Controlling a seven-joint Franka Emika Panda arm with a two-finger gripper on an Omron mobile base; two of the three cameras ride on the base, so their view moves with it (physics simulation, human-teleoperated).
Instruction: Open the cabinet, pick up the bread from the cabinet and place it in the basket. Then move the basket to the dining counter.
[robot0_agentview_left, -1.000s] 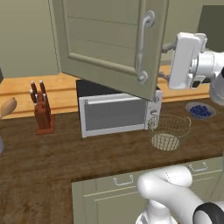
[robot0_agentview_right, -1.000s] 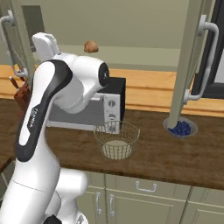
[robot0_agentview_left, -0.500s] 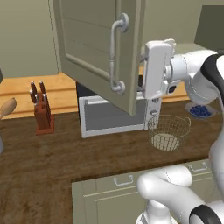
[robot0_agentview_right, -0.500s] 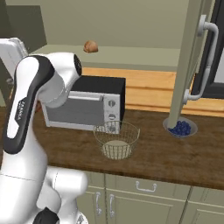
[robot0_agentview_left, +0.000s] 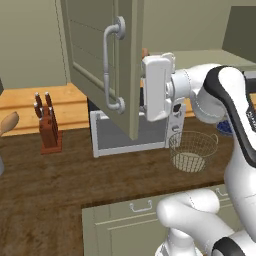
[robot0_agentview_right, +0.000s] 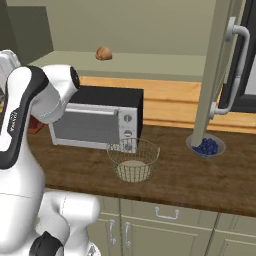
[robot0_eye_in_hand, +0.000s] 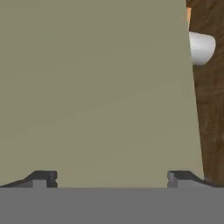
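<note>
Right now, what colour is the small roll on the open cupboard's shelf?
Tan-brown; the small bread roll shows best in the right base view, on the sage-green cupboard shelf.

Open cabinet door close before the fingers.

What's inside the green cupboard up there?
A small brown bread sits on the shelf of the cabinet. The open doors cover the shelf's far ends.
</note>
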